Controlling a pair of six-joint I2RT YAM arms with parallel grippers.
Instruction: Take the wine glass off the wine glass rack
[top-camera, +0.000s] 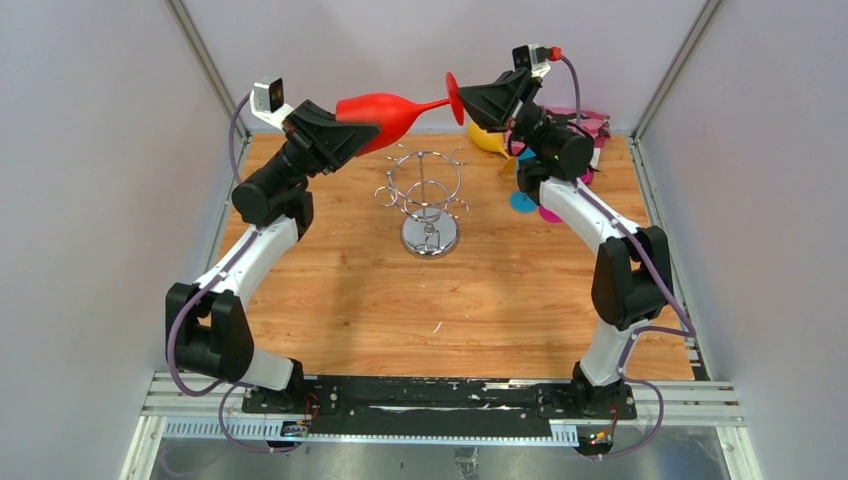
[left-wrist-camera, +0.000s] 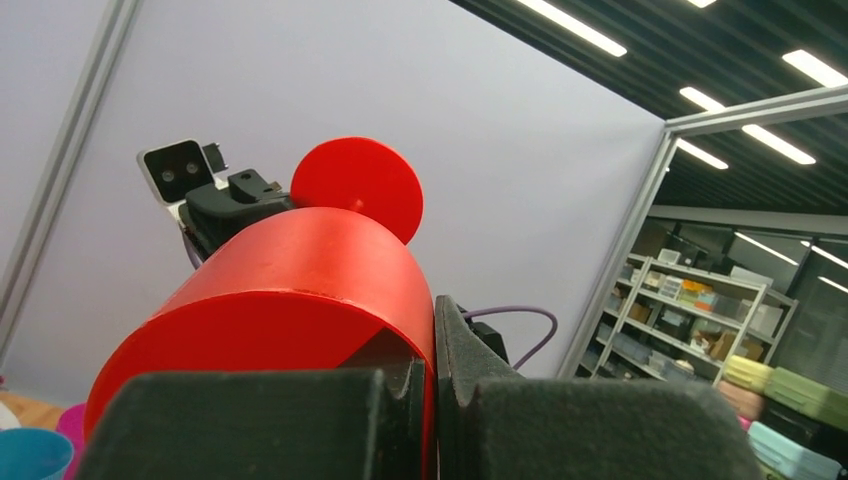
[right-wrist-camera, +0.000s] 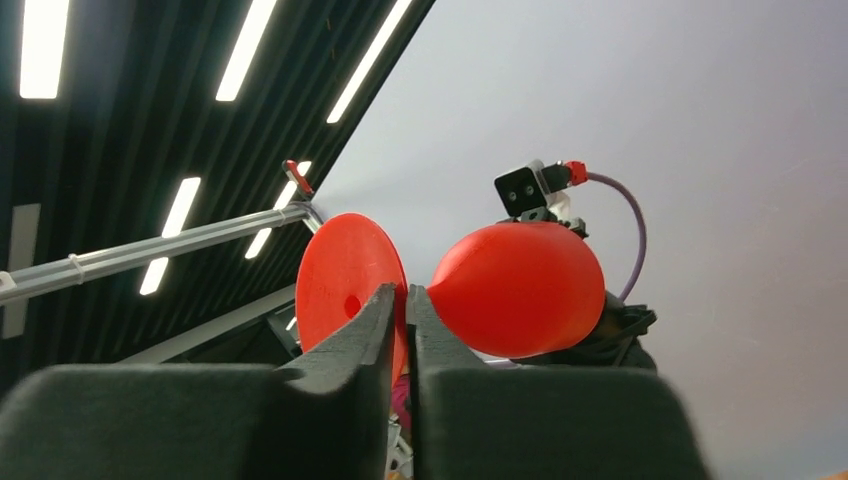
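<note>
The wine glass (top-camera: 385, 115) hangs sideways at 12 o'clock of the wine glass rack (top-camera: 428, 195) — lifted free, I judge. The left gripper (top-camera: 356, 133) clamps its bowl wall, the right gripper (top-camera: 470, 100) its foot. Next, probably, one releases and the other sets it down.

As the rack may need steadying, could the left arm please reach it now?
Probably not: the left gripper is shut on the red wine glass, though the way to the rack looks open.
</note>
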